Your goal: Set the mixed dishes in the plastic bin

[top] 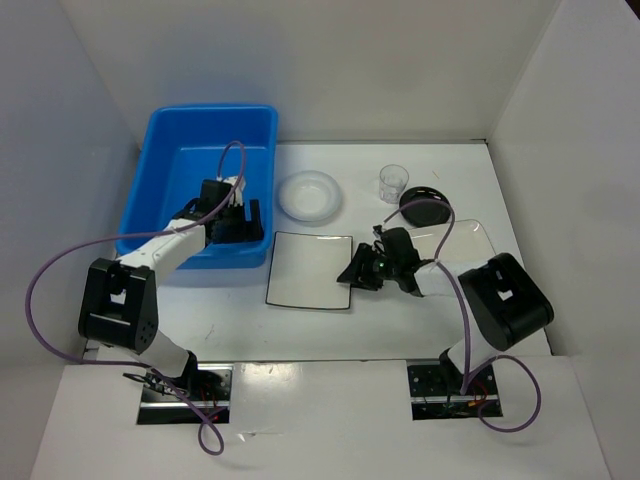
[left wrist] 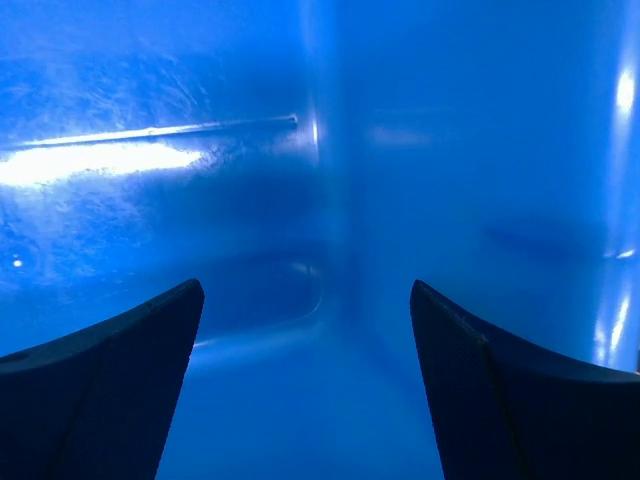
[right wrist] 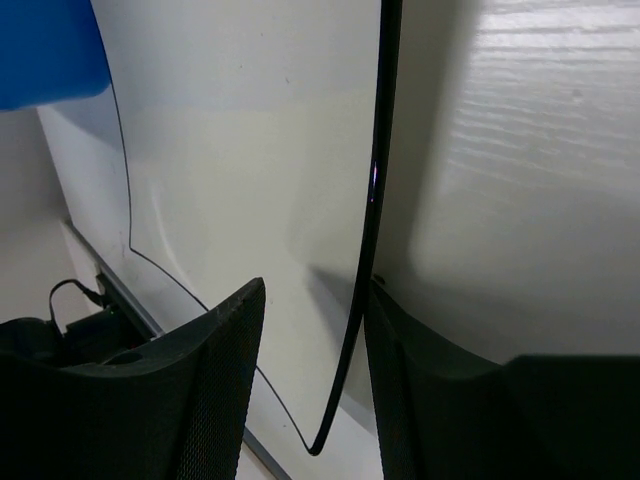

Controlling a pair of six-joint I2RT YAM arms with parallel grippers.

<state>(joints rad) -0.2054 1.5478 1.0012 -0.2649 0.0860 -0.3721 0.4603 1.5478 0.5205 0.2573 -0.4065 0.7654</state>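
Note:
The blue plastic bin (top: 170, 150) stands at the back left and holds no dishes. My left gripper (top: 232, 215) is open and empty inside it; the left wrist view shows only its blue wall (left wrist: 450, 150) between my fingers (left wrist: 305, 290). The large flat white plate (top: 310, 270) lies mid-table. My right gripper (top: 365, 270) is partly open at the plate's right edge; in the right wrist view the dark edge (right wrist: 375, 180) runs between the jaws (right wrist: 313, 290), against the right finger. The round white dish (top: 308, 194), clear cup (top: 393, 180), black bowl (top: 423, 208) and rectangular tray (top: 470, 238) sit on the table.
The right arm lies over part of the rectangular tray. White walls enclose the table on the left, back and right. A corner of the bin (right wrist: 45, 50) shows in the right wrist view.

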